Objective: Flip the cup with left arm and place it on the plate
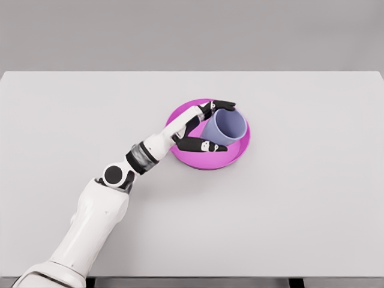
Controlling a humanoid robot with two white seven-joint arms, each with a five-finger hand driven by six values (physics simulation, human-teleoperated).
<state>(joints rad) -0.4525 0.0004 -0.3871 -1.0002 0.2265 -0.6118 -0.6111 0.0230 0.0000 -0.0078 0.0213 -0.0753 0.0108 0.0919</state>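
A lavender cup (226,126) is held just above the magenta plate (239,153) with its open mouth facing up, tilted slightly toward the right. My left hand (211,126) reaches over the plate's left side, and its dark fingers (203,145) wrap around the cup from behind and in front. The fingers appear to touch the cup's wall. My left arm comes in from the lower left across the table. The right arm is out of view.
The plate lies a little right of the middle of a wide light grey table (72,120). Nothing else shows on the tabletop. The table's front edge runs along the bottom of the head view.
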